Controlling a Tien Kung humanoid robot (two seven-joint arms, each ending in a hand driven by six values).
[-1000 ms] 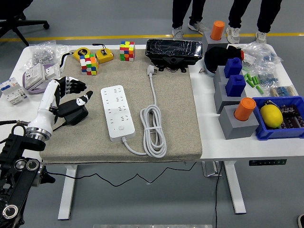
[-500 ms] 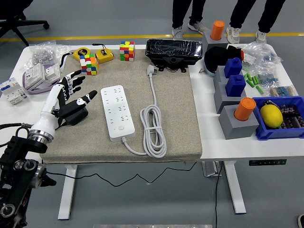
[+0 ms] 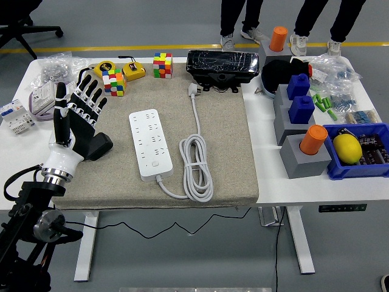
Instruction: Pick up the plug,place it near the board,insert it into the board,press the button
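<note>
Spreading its fingers (image 3: 91,91) wide, left hand (image 3: 78,115) hovers beside flat white board (image 3: 150,143), holding nothing

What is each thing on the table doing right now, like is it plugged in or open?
left hand: open, fingers spread, holding nothing, raised over the mat's left side
plug: lying on the mat, not plugged in
cable: coiled beside the board
power board: flat on the mat, sockets empty
black adapter: resting on the mat by the hand
lemon: sitting in the blue bin
</note>
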